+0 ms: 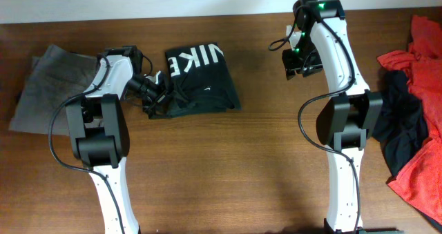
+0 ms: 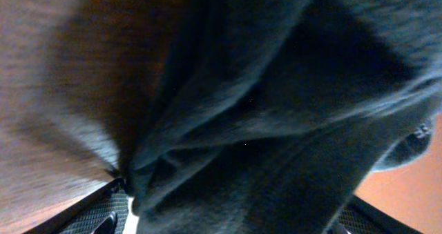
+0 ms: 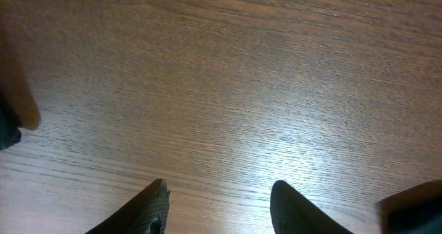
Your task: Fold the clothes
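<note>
Black Nike garment (image 1: 204,82) lies crumpled at about 11 o'clock from the middle of the wooden table (image 1: 235,165), with the left gripper (image 1: 156,94) buried in its 9 o'clock edge. Bunched cloth fills the left wrist view and hides the fingertips, but the jaws have not closed on it. It looks light, limp and apt to slump, so I judge a hem or corner the best hold, while the right gripper (image 3: 219,210) hangs spread and empty over bare wood.

Matt black cloth garment (image 1: 204,82), smooth grained wood table (image 1: 228,158)
</note>
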Controlling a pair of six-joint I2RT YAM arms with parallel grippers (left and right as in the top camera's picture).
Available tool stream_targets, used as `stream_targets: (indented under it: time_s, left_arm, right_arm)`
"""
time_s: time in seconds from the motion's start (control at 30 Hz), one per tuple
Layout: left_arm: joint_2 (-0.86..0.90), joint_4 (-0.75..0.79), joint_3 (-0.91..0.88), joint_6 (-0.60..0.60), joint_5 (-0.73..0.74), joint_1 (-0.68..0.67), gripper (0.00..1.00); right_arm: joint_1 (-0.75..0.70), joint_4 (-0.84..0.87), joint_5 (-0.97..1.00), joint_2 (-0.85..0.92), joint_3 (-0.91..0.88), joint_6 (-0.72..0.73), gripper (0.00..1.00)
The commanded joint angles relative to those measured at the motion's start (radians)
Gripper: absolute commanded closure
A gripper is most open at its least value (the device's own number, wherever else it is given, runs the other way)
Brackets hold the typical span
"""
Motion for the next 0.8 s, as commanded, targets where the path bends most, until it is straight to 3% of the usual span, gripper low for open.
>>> stream_targets:
  time_s: [0.0, 0.23, 0.57, 0.77]
  left_arm:
    - [0.022, -0.035, -0.011, -0.072, -0.040, -0.004, 0.15]
    - [0.022, -0.072, -0.011, -0.072, -0.026, -0.011, 0.13]
    - [0.022, 0.132, -0.011, -0.113, -0.019, -0.075, 0.13]
    - [0.022, 0.193, -0.011, -0.161, -0.120, -0.103, 0.18]
  right_arm:
    - [0.002, -0.004, 0.005, -0.028, 0.009, 0.007, 0.48]
    - [0.002, -0.004, 0.005, -0.028, 0.009, 0.007, 0.47]
    - [0.002, -0.004, 0.005, -0.028, 0.009, 0.007, 0.47]
    - [0.002, -0.005, 0.005, -0.028, 0.009, 0.007, 0.46]
